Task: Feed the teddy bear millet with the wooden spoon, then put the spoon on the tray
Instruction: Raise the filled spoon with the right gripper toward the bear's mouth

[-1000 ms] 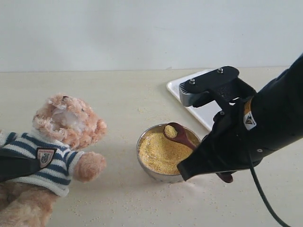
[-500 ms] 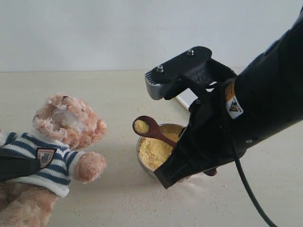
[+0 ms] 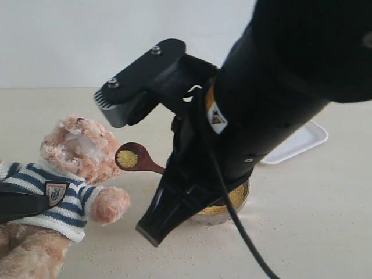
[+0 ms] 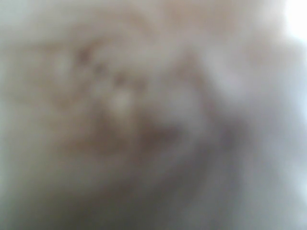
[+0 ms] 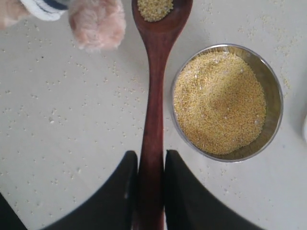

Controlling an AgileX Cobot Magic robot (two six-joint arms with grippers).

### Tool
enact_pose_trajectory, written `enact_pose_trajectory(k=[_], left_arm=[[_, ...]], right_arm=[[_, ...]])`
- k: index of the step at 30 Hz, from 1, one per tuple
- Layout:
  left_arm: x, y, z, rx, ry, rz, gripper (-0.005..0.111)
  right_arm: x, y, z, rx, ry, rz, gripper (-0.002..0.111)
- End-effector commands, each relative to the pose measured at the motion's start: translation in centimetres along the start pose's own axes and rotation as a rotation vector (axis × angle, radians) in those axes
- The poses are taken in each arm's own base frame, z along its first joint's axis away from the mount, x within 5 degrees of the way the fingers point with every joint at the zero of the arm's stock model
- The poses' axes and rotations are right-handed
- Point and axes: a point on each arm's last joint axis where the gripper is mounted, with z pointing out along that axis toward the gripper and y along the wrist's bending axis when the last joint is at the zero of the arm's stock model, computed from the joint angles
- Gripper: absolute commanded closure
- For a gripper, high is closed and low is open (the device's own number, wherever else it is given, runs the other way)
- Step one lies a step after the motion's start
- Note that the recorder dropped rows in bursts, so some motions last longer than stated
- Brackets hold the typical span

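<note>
The teddy bear (image 3: pixel 75 152) leans at the left, with one dark finger (image 3: pixel 20 204) of my left gripper across its striped sweater; the left wrist view is only a blur of fur. My right gripper (image 5: pixel 151 158) is shut on the handle of the wooden spoon (image 5: pixel 154 96). The spoon's bowl (image 3: pixel 129 158) carries a small heap of millet and is still moving toward the bear's cheek, above its paw (image 5: pixel 96 23). The steel bowl of millet (image 5: pixel 219 101) stands beside the handle, mostly hidden behind the right arm in the exterior view. The white tray (image 3: pixel 297 142) shows behind that arm.
Loose millet grains (image 5: pixel 53 120) are scattered over the beige tabletop around the bowl and under the spoon. The bulky right arm (image 3: pixel 261 104) fills the middle and right of the exterior view. A pale wall runs along the back.
The right arm has swung left, carrying the loaded spoon up out of the steel bowl and across toward the bear's face. The bear and left gripper have stayed put.
</note>
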Motion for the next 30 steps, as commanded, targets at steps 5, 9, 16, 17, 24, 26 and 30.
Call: enact_pose_trajectory(k=[5,9,16,17,24,26,30], left_arm=[[-0.2,-0.2,0.0,0.019,-0.019,-0.003,0.102],[-0.2,-0.2,0.0,0.019,-0.019,0.001,0.102],[-0.2,-0.2,0.0,0.019,-0.019,0.001,0.102],[-0.2,-0.2,0.0,0.019,-0.019,0.001,0.102],[-0.2,-0.2,0.0,0.019,-0.019,0.001,0.102],[-0.2,-0.2,0.0,0.019,-0.019,0.001,0.102],[-0.2,-0.2,0.0,0.019,-0.019,0.001,0.102]], right_arm=[[-2.6,1.7,0.3,-0.005,-0.016,-0.070,0.108],[-3.3,2.0,0.1,-0.010,-0.043,-0.078,0.108],[-4.0,1.9,-0.1,0.008,-0.119,-0.101,0.108],[-4.1,1.9,-0.1,0.008,-0.128,-0.103,0.108],[-4.5,1.9,0.1,0.016,-0.160,-0.115,0.108],[-4.6,1.8,0.5,0.025,-0.149,-0.120,0.108],[-5.1,2.0,1.7,0.041,-0.117,-0.135,0.108]])
